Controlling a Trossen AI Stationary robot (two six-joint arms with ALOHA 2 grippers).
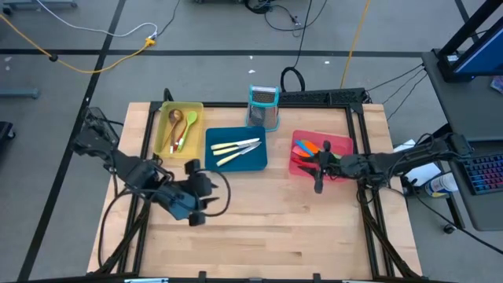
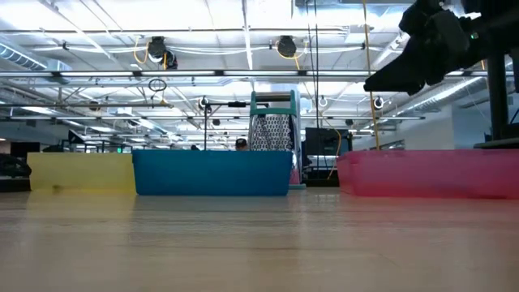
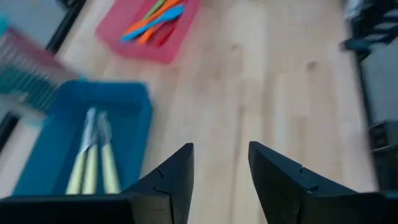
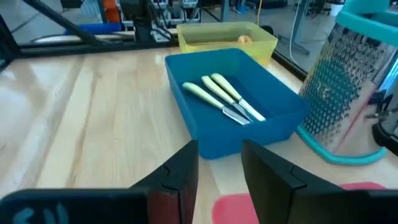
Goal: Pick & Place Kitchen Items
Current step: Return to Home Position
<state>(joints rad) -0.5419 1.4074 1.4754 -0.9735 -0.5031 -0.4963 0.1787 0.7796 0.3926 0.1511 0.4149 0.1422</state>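
Note:
Three cream-handled knives (image 1: 236,148) lie in the blue tray (image 1: 211,161). Wooden, green and red spoons (image 1: 182,126) lie in the yellow tray (image 1: 198,110). Orange, blue and green spatulas (image 3: 155,18) lie in the red tray (image 1: 346,143). My left gripper (image 1: 211,187) is open and empty above the bare table, near the blue tray's near-left corner; its fingers show in the left wrist view (image 3: 221,171). My right gripper (image 1: 314,163) is open and empty above the red tray's left end, facing the blue tray (image 4: 221,168).
A metal grater with a teal top (image 1: 263,106) stands behind the blue tray, between it and the red tray. The wooden table (image 1: 267,228) is bare along its near half. Cables hang at the table's sides.

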